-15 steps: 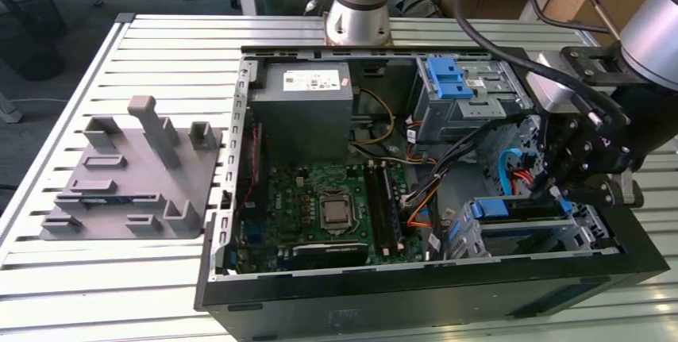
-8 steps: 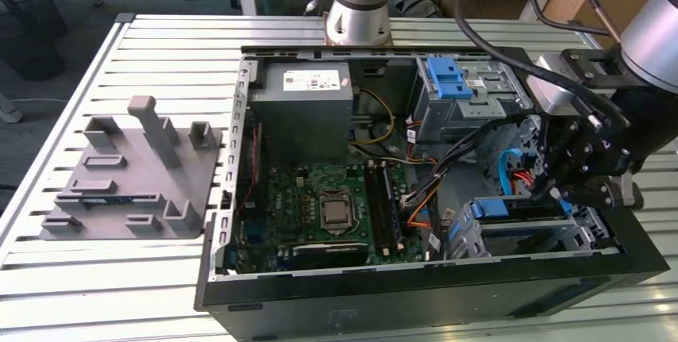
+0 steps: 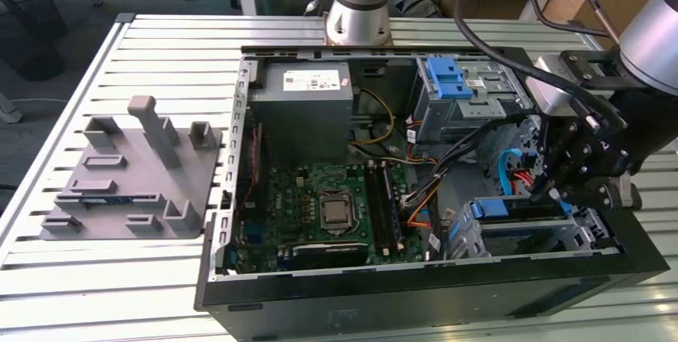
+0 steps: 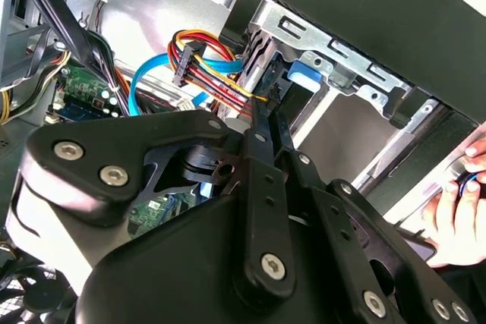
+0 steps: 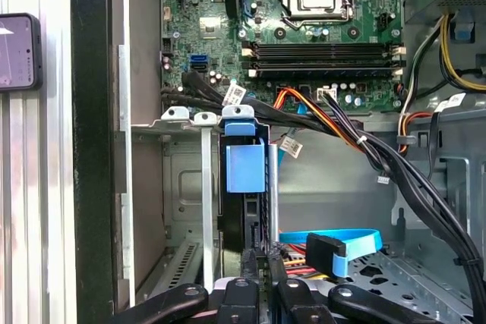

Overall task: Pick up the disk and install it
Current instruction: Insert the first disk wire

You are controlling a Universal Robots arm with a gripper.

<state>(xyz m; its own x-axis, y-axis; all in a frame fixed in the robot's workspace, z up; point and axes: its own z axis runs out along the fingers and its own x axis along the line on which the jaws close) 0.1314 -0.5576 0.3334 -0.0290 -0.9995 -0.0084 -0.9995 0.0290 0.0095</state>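
Sitting upright in bay, disk (image 5: 244, 168) apparently pinched by end effector (image 5: 258, 259).

One gripper (image 3: 572, 175), one disk (image 5: 244, 180), one computer case (image 3: 424, 298), one grey fixture (image 3: 132, 175)

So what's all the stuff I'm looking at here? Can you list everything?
Computer case: one, black, open, lying on the slatted table.
Table: one, silver slats.
Circuit board: one, green, on the case floor.
Power supply box: one, grey with a white sticker, at the case's far end.
Drive cage: one, metal, with a blue latch on top.
Disk: one, blue-framed, standing on edge in the near metal bay, at the fingertips.
Cables: several, red, orange, yellow, black, light blue.
Grey holder: one, on the exterior view's left.
Phone: one, dark, on the table.
Person's hand: one, beside the case.
Gripper: one, black, reaching into the case.
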